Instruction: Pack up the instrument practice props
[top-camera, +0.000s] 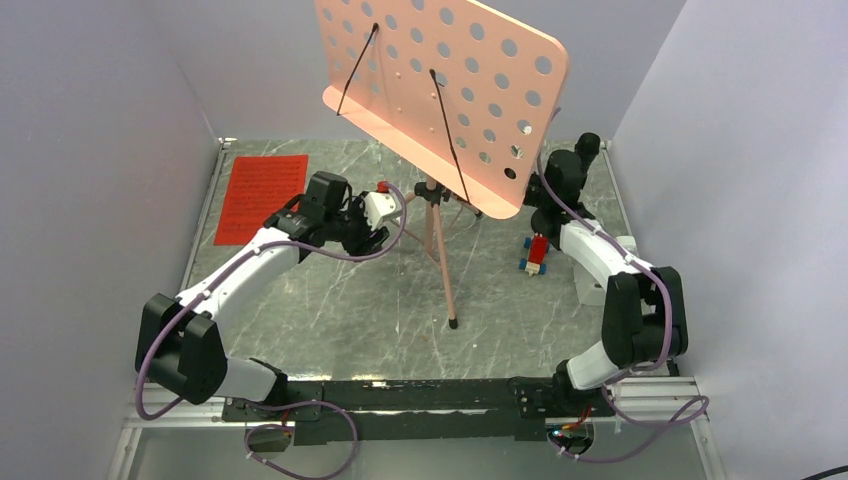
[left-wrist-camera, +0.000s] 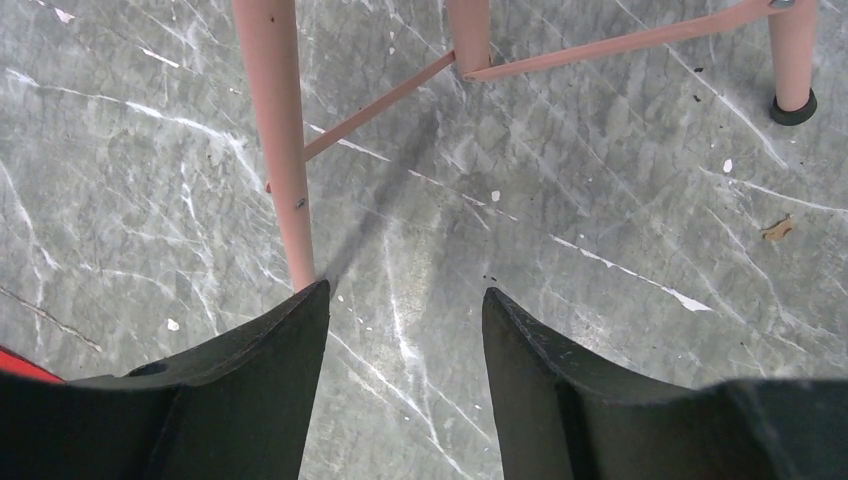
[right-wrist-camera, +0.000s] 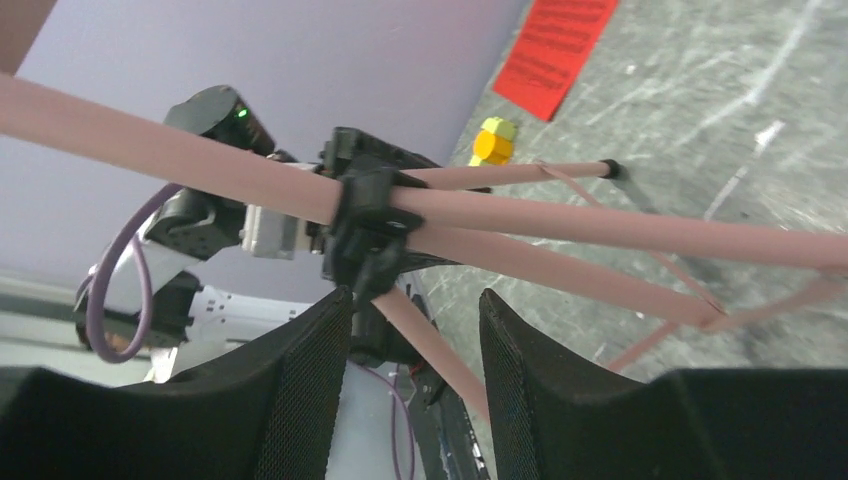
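While the pink music stand (top-camera: 440, 90) stands upright on the table (top-camera: 330, 310), we see the left claw (left-wrist-camera: 405, 290) open and empty beside one leg. The right claw (right-wrist-camera: 415, 292), half open, is still short of the stand; the red sheet-music pages (top-camera: 262, 197) lie far left.

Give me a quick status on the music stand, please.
Left gripper open, empty. Right gripper open, still short of the stand. Pink music stand upright, unfolded. Toy car just right of it.
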